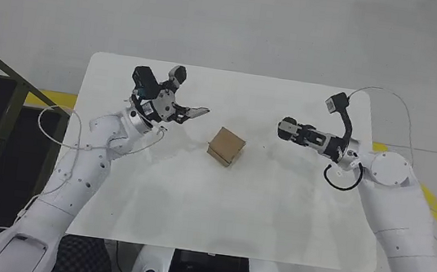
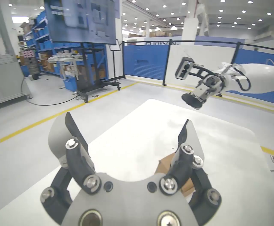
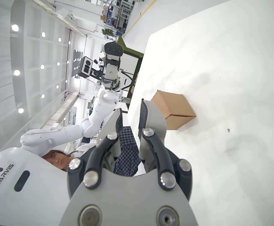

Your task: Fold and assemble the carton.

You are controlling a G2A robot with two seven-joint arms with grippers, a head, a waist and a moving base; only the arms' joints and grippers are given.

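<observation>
From above, the carton (image 1: 226, 146) sits near the middle of the white table (image 1: 290, 219), between the two arms and touching neither. It is a small brown cardboard box, already squared into a block and turned at an angle to the table edges. The left gripper (image 1: 190, 92) hovers on one side with its fingers spread wide and nothing between them. The right gripper (image 1: 285, 130) is on the other side, about as far from the box.

In the left wrist view, the two black ribbed pads stand far apart over the smooth, matte tabletop. A brown corner of the box peeks out behind one finger, mostly hidden. Across the table, the other arm's pads read as one dark lump.

In the right wrist view, the fingers are drawn nearly together with only a narrow slit between them, and they hold nothing. The box shows flat faces, crisp edges and a dark seam where one flap meets the side.

We judge that the main risk is sliding. The cardboard looks light and the table slick, so a push from one side alone could skate or spin the box instead of seating a flap. A hard squeeze could dent the thin walls, and a flap that is not tucked in fully could spring back open.
</observation>
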